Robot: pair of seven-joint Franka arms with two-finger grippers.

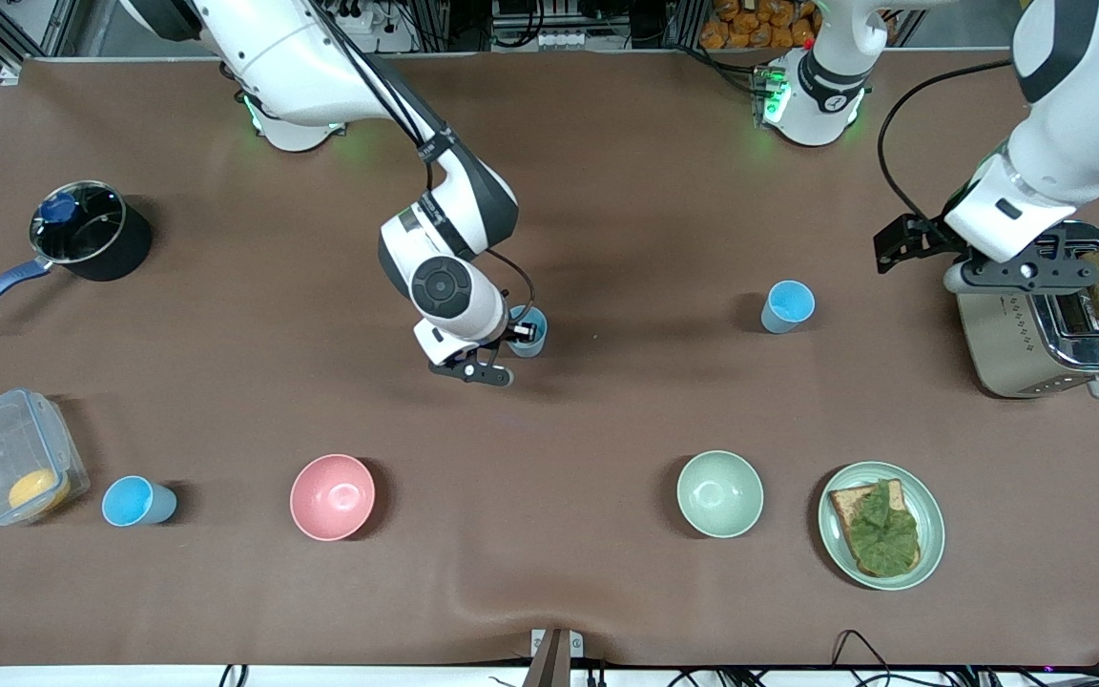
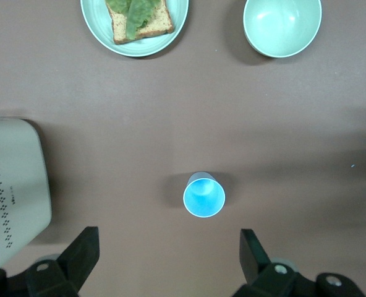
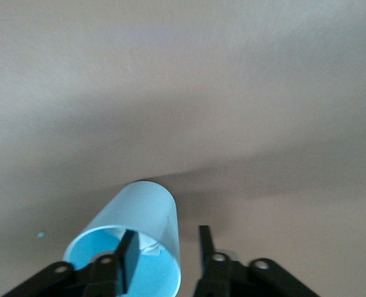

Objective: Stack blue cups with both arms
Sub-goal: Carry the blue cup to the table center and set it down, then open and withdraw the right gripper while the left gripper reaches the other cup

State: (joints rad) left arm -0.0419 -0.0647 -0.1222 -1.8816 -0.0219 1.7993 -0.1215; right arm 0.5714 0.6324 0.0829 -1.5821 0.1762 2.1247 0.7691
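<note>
Right gripper (image 3: 164, 253) opens to release the wall of a mid-table blue cup (image 1: 528, 331), one finger inside the rim, while the left gripper (image 2: 169, 260) hangs open over the table beside the toaster (image 1: 1046, 329); such cups look light, thin and slippery, best held at the rim; no legible writing.

High front camera facing the arms' bases, whole table (image 1: 607, 592) in view, left wrist camera looking straight down from well up, sharing cup (image 2: 204, 196), green bowl (image 2: 282, 25), plate (image 2: 96, 31), toaster (image 2: 16, 185) with front, right wrist camera close, angled low.
</note>
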